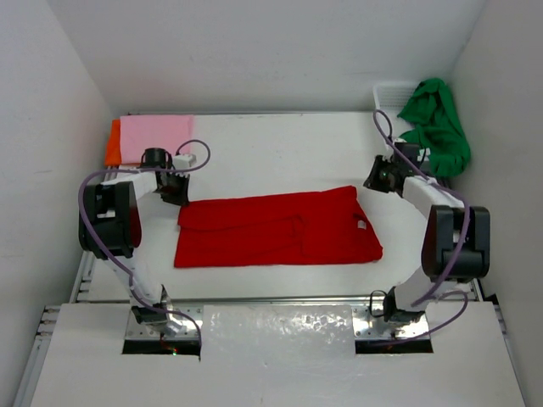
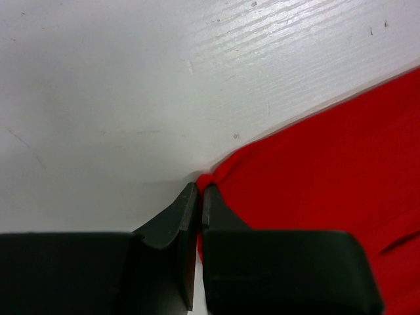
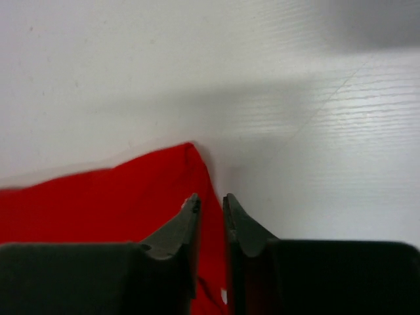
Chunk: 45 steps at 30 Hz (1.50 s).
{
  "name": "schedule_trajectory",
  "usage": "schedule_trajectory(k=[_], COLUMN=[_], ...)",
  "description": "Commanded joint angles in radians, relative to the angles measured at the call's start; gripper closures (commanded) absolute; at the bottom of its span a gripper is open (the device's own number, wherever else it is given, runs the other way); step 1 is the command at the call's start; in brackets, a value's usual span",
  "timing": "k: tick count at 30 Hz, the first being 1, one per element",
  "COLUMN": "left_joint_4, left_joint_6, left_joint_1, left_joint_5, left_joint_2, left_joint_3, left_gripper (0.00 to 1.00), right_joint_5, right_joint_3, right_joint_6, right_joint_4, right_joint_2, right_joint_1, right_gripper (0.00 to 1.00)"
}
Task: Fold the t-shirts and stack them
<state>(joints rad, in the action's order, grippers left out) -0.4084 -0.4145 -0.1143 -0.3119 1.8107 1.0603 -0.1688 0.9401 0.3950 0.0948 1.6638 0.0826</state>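
A red t-shirt (image 1: 280, 229), folded into a long band, lies flat in the middle of the table. My left gripper (image 1: 174, 197) is at its far left corner, shut on a pinch of the red cloth (image 2: 328, 164) at the fingertips (image 2: 200, 189). My right gripper (image 1: 379, 176) is by the far right corner. Its jaws (image 3: 210, 200) stand a narrow gap apart, with the red shirt's edge (image 3: 98, 203) showing between them. A folded pink t-shirt (image 1: 157, 136) lies on an orange one (image 1: 114, 144) at the far left. A green t-shirt (image 1: 437, 123) is heaped at the far right.
A white mesh basket (image 1: 392, 91) stands in the far right corner under the green heap. White walls close the table on three sides. Purple cables loop off both arms.
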Motion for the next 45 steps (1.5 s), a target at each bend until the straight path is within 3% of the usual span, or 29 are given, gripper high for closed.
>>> schedule_trajectory(k=[1,4,7,14,19,29,40,43,45], left_joint_4=[-0.035,-0.040,-0.041,-0.043,-0.041,-0.046,-0.050,-0.047,-0.047], left_joint_6=[-0.024,-0.033,-0.040,-0.044,-0.043,-0.038,-0.044,-0.046,-0.044], left_joint_1=[-0.018,-0.018,-0.018,-0.018,-0.019,-0.018,-0.018,-0.018,-0.016], left_joint_5=[0.010,0.016,0.016,0.014,0.010,0.004,0.002,0.004,0.002], left_joint_2=[0.004,-0.001,-0.002,-0.005,-0.001,0.004,0.006,0.007,0.010], left_joint_3=[0.026,0.030,0.035,0.036,0.043,0.061,0.069,0.067,0.069], left_gripper=[1.00,1.00,1.00,1.00,1.00,1.00,1.00,1.00,1.00], right_joint_5=[0.020,0.049,0.005,-0.049,0.052,0.249,0.023,0.002,0.003], right_joint_3=[0.000,-0.101,-0.175,-0.149,-0.104,-0.109,-0.119,-0.115,-0.110], right_joint_6=[-0.229,-0.358,-0.468,-0.581,-0.599,-0.599,-0.596,-0.588,-0.546], right_joint_4=[0.169,0.175,0.158,0.198,0.184,0.047,-0.014,-0.032,-0.055], right_joint_2=[-0.101,-0.172,-0.203,-0.142,-0.061,-0.073,-0.012,-0.004,0.007], right_joint_1=[-0.017,-0.056,-0.066,-0.118,-0.176,-0.178,-0.178,-0.178,-0.167], right_gripper=[0.79,0.68,0.64,0.58,0.57,0.64,0.65,0.72,0.85])
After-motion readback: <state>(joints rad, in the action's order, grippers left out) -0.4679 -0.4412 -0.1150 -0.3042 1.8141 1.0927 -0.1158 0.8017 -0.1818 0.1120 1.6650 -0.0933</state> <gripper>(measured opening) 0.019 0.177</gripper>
